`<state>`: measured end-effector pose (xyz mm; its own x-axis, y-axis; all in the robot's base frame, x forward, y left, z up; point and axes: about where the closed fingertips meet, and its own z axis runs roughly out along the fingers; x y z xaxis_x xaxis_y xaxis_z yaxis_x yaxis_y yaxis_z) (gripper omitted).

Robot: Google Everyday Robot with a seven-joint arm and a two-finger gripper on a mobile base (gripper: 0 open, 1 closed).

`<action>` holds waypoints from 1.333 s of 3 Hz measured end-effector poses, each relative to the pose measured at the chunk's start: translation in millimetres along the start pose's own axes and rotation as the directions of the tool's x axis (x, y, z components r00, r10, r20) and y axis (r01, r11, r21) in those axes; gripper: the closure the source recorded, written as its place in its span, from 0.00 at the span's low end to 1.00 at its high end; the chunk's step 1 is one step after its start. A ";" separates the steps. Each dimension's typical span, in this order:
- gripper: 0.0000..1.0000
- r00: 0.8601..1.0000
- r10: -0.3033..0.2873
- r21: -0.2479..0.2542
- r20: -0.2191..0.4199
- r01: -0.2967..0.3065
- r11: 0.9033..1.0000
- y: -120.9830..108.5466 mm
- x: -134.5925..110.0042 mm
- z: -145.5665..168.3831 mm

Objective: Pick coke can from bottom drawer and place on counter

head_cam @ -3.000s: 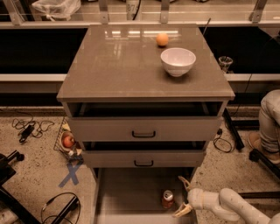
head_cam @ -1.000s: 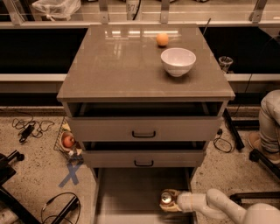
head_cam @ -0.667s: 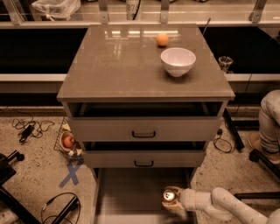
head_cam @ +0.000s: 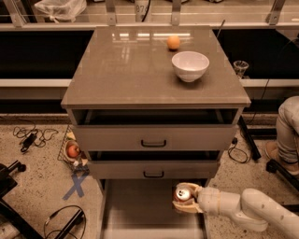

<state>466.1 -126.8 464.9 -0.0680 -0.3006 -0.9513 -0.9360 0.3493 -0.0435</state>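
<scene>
No brand lettering could be read on the coke can (head_cam: 182,192): only its silver top faced the camera. The gripper (head_cam: 181,200) was clamped around it, above the front right of the open bottom drawer (head_cam: 135,210). A blue tape cross (head_cam: 76,186), shaped like an X, marked the floor (head_cam: 37,186) left of the cabinet. A pale tag (head_cam: 140,6) at the top edge, behind the counter (head_cam: 126,65), bore dark characters that could not be made out. No other writing noted.

Counting one coke can (head_cam: 182,192), one white bowl (head_cam: 190,66) and one orange fruit (head_cam: 173,42) sitting on one worktop (head_cam: 126,65), three drawers (head_cam: 154,138), one hand (head_cam: 183,199) gripping the can above the bottom drawer (head_cam: 140,210).
</scene>
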 end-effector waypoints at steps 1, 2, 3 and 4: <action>1.00 1.000 0.007 0.003 0.005 -0.007 1.000 9.4 -90.0 -5.5; 1.00 1.000 -0.003 0.029 -0.018 0.003 1.000 10.8 -168.1 -3.5; 1.00 0.994 -0.028 0.099 -0.109 0.039 0.994 4.7 -233.2 -3.3; 1.00 0.994 -0.028 0.099 -0.109 0.039 0.994 4.7 -233.2 -3.3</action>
<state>476.4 -57.9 687.5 -0.0787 -0.4054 -0.9108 -0.8990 0.4237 -0.1109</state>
